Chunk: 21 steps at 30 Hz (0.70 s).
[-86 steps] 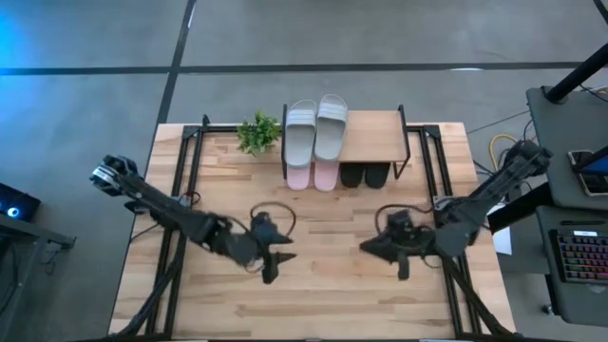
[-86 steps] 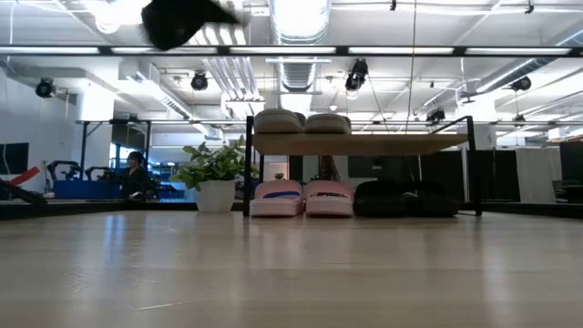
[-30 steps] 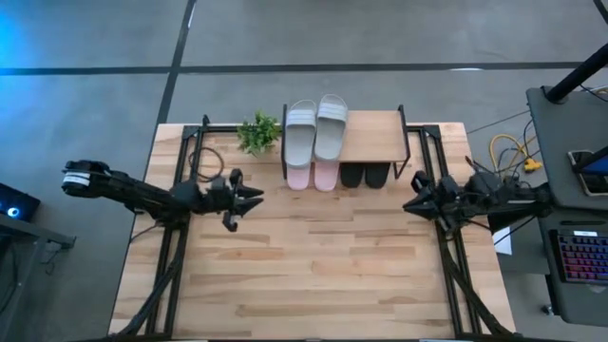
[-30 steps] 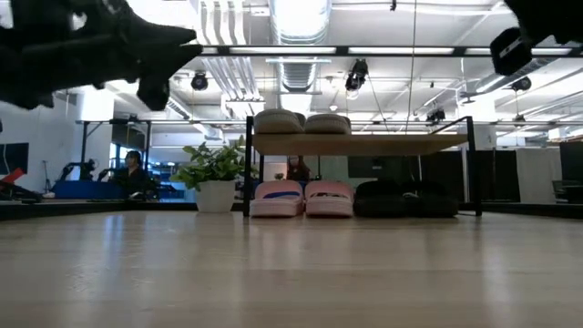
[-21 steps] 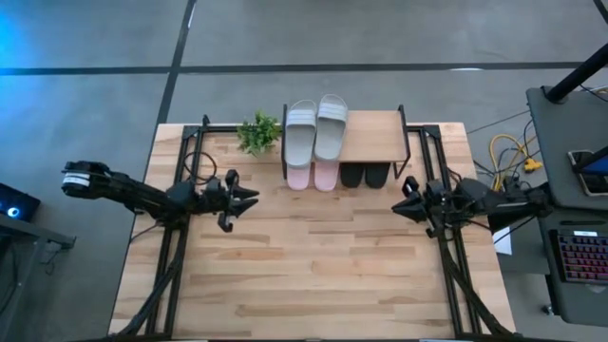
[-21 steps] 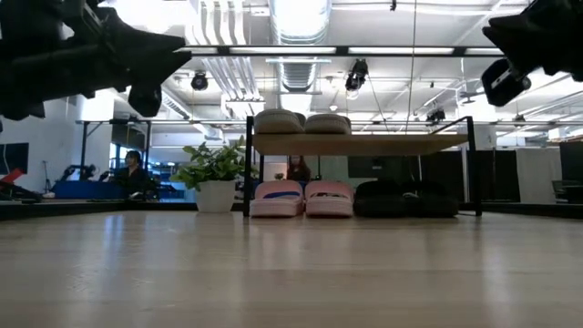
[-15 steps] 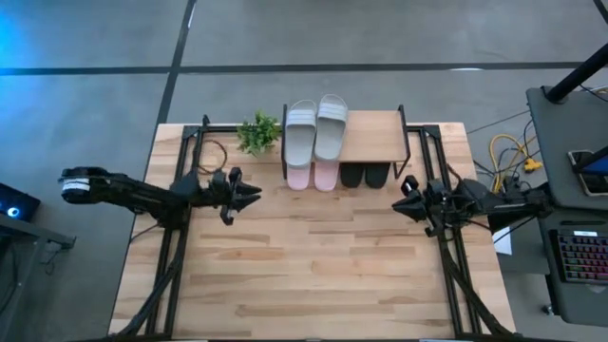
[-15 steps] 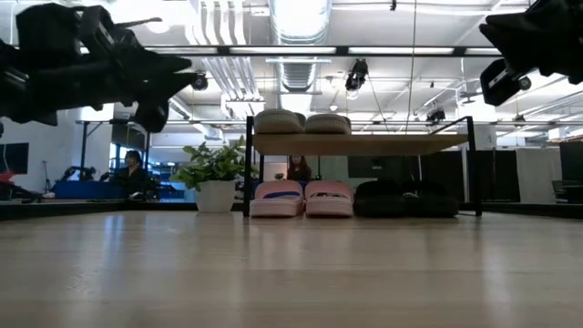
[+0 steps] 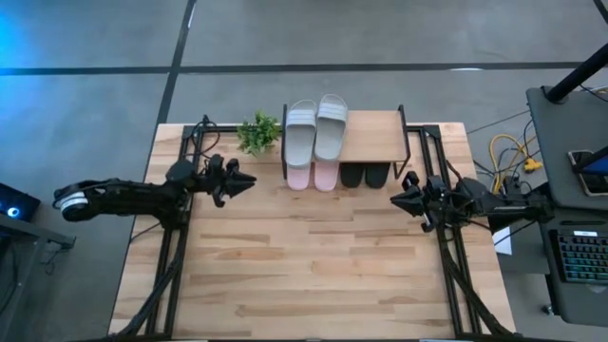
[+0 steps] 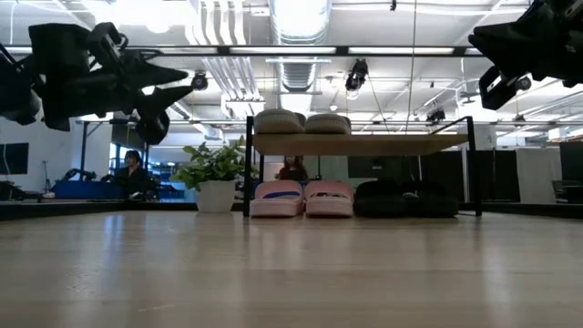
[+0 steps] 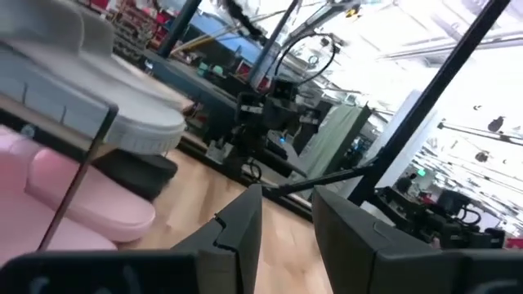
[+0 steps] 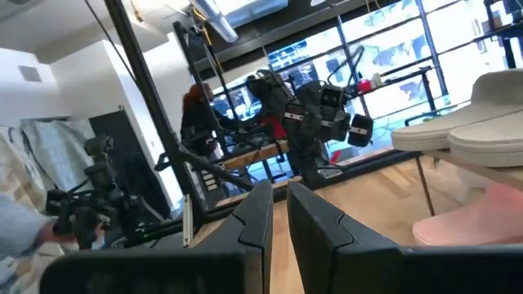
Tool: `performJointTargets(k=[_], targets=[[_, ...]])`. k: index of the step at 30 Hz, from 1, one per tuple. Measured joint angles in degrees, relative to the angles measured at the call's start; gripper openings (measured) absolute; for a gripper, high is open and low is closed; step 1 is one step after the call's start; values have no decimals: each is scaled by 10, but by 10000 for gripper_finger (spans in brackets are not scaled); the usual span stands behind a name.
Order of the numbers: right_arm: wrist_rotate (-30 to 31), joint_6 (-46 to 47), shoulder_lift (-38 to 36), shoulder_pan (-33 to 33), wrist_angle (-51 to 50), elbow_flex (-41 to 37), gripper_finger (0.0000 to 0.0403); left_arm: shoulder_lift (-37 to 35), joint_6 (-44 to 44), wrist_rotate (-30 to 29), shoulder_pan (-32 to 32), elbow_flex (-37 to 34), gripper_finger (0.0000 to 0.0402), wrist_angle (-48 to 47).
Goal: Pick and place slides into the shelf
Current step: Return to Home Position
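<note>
Six slides, all at the shelf [image 9: 372, 139], which stands at the far middle of the table [image 9: 313, 275].

Item 1: grey-green pair [image 9: 316, 128], side by side on the shelf's top board, at its left end.
Item 2: pink pair [image 9: 313, 176], on the table under the board, directly below the grey-green pair, ends showing at the front.
Item 3: black pair [image 9: 365, 175], under the board, just beside the pink pair on its right.
Item 4: potted plant [image 9: 256, 133], just beside the shelf's left legs.
Item 5: my left pincer [image 9: 249, 180], raised over the table's left part, near the plant, tips toward the shelf; fingers slightly parted, grasping nothing.
Item 6: my right pincer [image 9: 394, 199], raised at the table's right edge, apart from the shelf; fingers drawn almost together, grasping nothing.
</note>
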Motion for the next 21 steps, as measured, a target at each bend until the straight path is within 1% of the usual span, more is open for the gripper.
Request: performJointTargets(k=[7, 9, 12, 16, 18, 21], targets=[[-1, 62, 5, 0, 1, 0, 34, 19, 0, -1, 0, 1, 95, -2], [-1, 63, 6, 0, 1, 0, 34, 19, 0, -1, -2, 0, 95, -20], [-2, 57, 8, 0, 1, 0, 34, -10, 1, -1, -2, 1, 95, -19], [-2, 57, 7, 0, 1, 0, 34, -3, 1, 0, -3, 6, 95, -14], [-2, 57, 7, 0, 1, 0, 34, -4, 0, -1, -4, 6, 95, -30], [-2, 56, 7, 0, 1, 0, 34, -55, 0, -2, -17, 0, 95, -81]])
